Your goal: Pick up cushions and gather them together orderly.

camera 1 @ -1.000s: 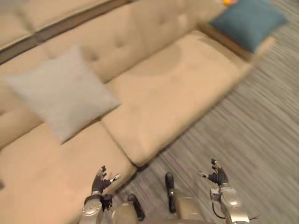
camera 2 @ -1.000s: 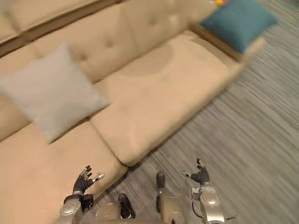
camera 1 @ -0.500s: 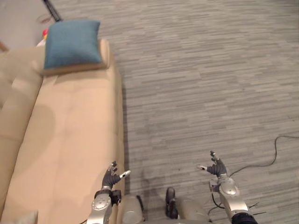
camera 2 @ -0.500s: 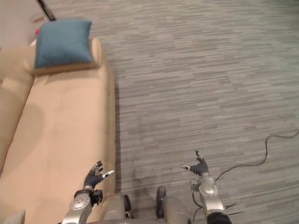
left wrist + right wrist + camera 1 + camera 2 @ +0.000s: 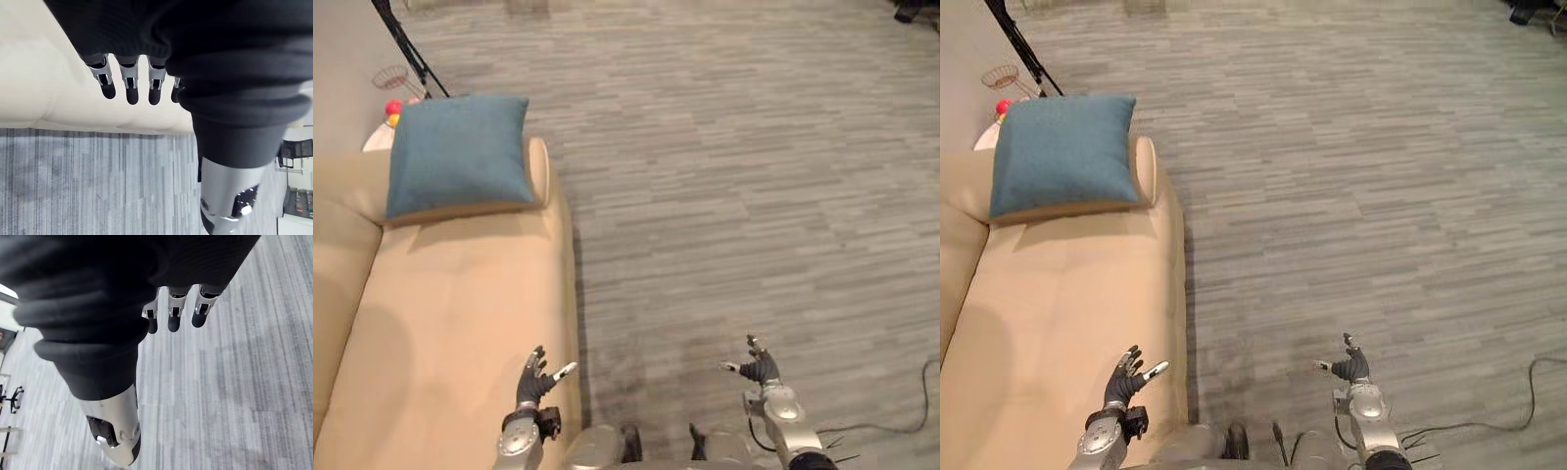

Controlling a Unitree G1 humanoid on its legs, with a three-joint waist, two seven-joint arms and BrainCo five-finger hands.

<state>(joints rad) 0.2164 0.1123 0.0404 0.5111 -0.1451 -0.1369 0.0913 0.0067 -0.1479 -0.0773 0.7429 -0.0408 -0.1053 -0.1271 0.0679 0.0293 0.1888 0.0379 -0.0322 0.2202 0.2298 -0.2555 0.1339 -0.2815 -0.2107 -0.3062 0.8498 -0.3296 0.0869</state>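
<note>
Blue cushion sat at the far end of the beige sofa, lying flat across the armrest there, one corner close to the sofa's floor-side edge. Both robot hands were well apart from it.

Left robot hand hovered over the near end of the sofa seat, right by the seat's front edge. It was released: fingers straight and spread, thumb out, holding nothing. Left wrist view showed the seat edge and the grey striped floor past the fingertips.

Right robot hand was off the sofa, out over the floor on the side away from the seat, about level with the left one. Also released, fingers straight, empty.

Beyond the sofa's far end, behind the cushion: black stand legs, a small wire basket and a couple of red and yellow balls partly hidden by the cushion.
</note>
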